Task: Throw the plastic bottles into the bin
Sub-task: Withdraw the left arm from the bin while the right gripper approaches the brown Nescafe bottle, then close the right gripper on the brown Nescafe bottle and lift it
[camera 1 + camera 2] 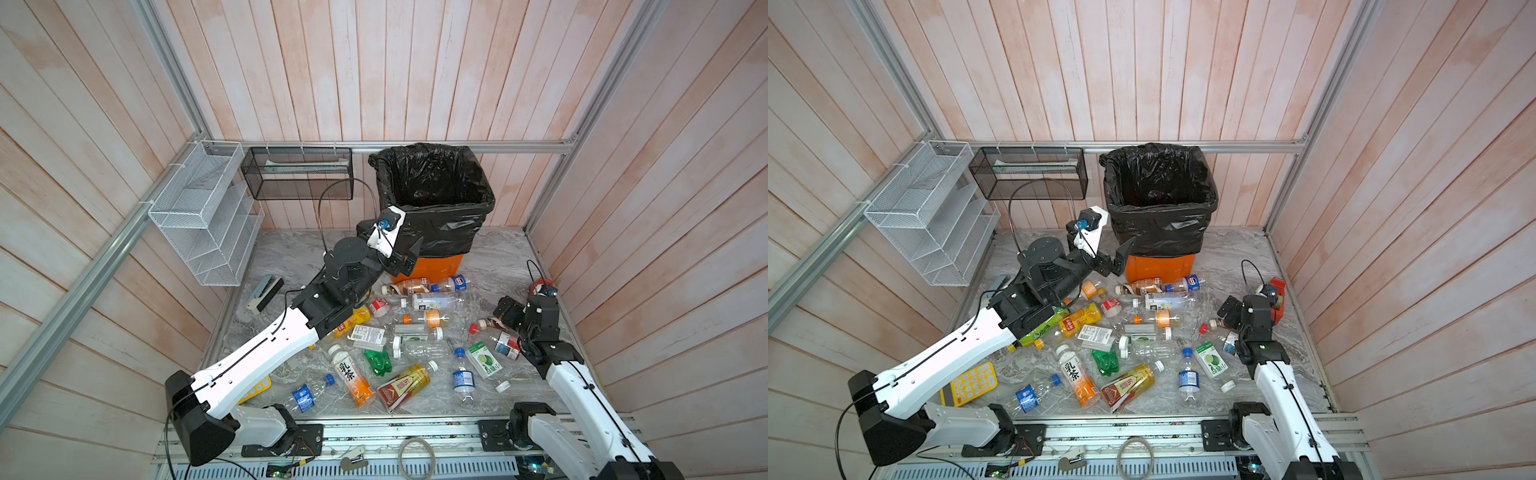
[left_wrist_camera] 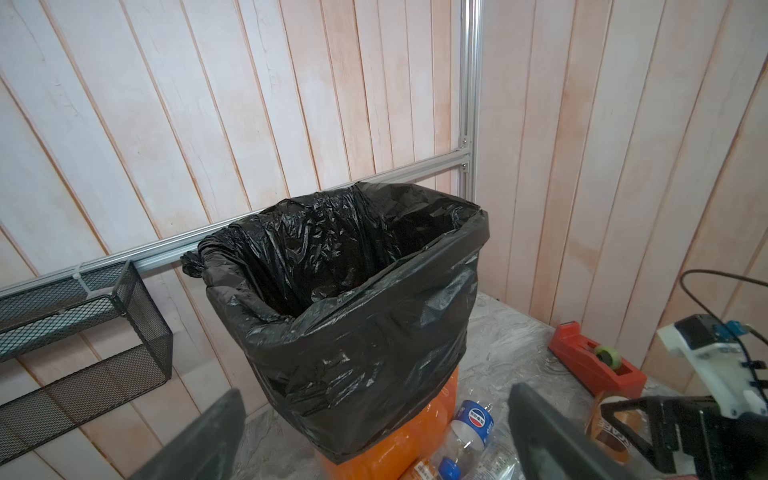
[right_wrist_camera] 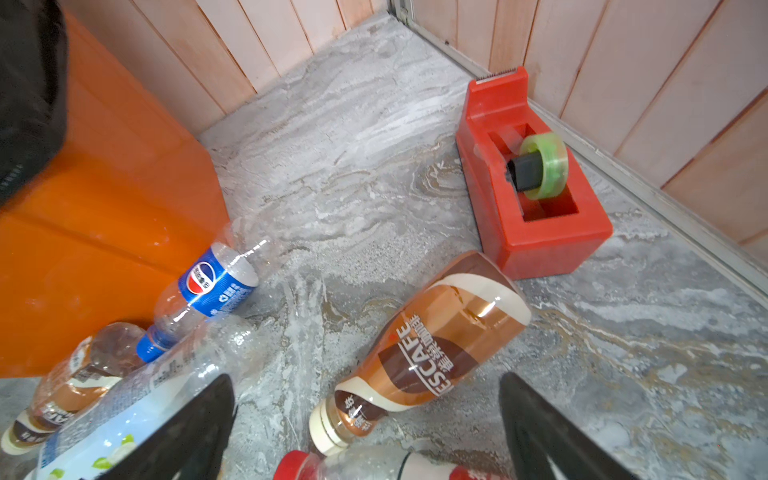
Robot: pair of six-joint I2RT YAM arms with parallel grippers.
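Black fingers (image 3: 540,424) of the right gripper (image 3: 365,377) gape empty, brown coffee bottle (image 3: 428,345) just ahead between them, cap nearest, long axis running up-frame; right arm's the closer. Left gripper (image 1: 409,257), released, hovers by the bin (image 1: 440,224) at upper centre, plastic bottles (image 1: 349,376) strewn across the desk (image 1: 498,266)

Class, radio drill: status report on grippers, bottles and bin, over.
Left gripper open, empty, beside the bin. Right gripper open, over brown coffee bottle. Plastic bottles litter the floor. Tape dispenser near right.
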